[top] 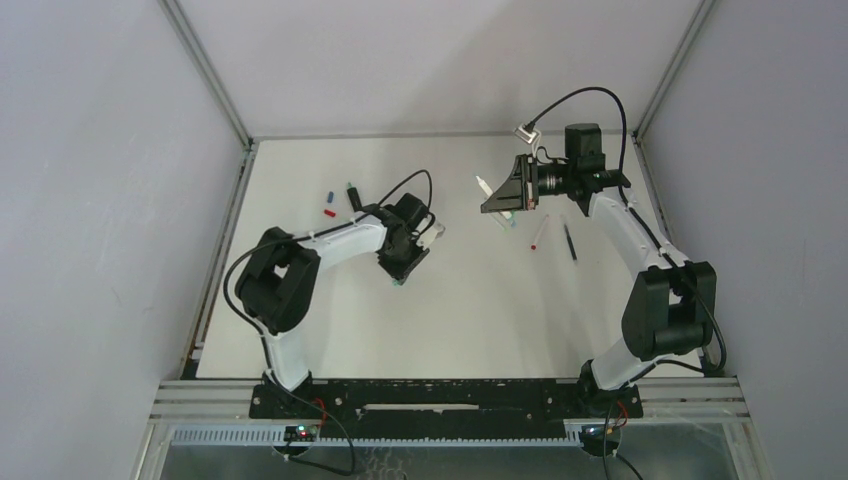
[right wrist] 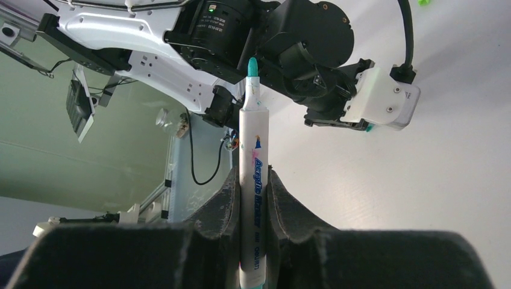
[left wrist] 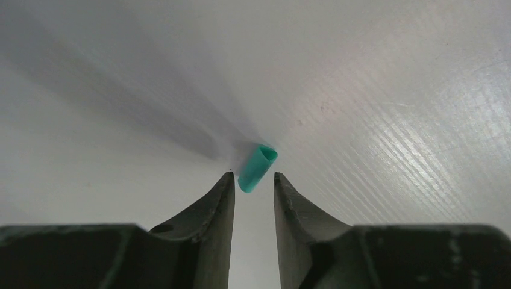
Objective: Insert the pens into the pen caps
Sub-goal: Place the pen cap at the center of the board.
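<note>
Teal cap (left wrist: 258,167) lies tilted on the table (left wrist: 391,120), partly between the left gripper (left wrist: 253,175) tips. Jaws apart, nothing gripped. We'd square the fingers on its sides, open mouth clear, then close gently. Right gripper (right wrist: 250,171), beyond and right of the cap, clenches the white pen (right wrist: 253,138), teal nib out. Cap is a smooth matte plastic tube; table faintly grained.

cap (left wrist: 258,168): on table (left wrist: 391,90), at left jaws' tips | pen (right wrist: 253,180): between right jaws
</note>
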`<state>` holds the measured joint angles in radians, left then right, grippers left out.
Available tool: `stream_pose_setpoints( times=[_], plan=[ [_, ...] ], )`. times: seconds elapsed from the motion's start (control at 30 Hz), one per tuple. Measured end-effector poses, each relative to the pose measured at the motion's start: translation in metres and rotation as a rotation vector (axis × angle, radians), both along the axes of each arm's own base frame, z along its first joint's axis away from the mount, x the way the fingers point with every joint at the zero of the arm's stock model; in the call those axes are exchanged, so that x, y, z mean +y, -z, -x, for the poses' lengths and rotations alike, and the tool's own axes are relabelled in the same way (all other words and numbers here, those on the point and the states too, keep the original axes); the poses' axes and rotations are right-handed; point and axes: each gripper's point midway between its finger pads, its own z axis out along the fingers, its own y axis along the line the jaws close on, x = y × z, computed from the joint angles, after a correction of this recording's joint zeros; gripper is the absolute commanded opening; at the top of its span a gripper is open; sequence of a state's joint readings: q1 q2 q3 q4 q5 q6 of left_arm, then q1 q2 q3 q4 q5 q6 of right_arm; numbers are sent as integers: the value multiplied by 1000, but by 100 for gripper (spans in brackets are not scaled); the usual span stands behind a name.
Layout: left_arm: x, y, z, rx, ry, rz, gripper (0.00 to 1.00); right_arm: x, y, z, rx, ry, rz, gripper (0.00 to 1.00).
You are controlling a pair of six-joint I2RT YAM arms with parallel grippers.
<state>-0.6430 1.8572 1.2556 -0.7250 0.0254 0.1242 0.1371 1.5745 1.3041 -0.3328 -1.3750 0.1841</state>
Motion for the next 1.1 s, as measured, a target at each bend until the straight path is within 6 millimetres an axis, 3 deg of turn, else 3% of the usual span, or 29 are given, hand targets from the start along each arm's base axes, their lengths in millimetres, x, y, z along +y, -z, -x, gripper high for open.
stream_pose_setpoints(
  times=[0.23, 0.37, 0.53, 0.6, 0.67, 0.87, 1.1],
  plan=[
    [0, -1, -5, -29, -6, 4, 36, -1, -1, 0, -5, 3, -1, 0],
    [-2, -21, -4, -97, -58, 71, 32, -4, -1, 0, -3, 12, -1, 0],
    [-16, -65, -2, -203, -174, 284, 10, -5, 0, -1, -1, 16, 0, 0],
    [-25, -73, 0, -212, -227, 376, 3, -5, 0, -1, 0, 16, 0, 0],
    [-31, -65, 4, -190, -285, 433, 0, -5, 1, -1, 2, 16, 0, 0],
    [-19, -6, 34, -42, -473, 393, 0, -6, 4, 0, 13, 17, 1, 0],
    [-7, 7, 29, -62, -601, 337, 0, -6, 2, 1, 8, 17, 1, 0]
  ],
)
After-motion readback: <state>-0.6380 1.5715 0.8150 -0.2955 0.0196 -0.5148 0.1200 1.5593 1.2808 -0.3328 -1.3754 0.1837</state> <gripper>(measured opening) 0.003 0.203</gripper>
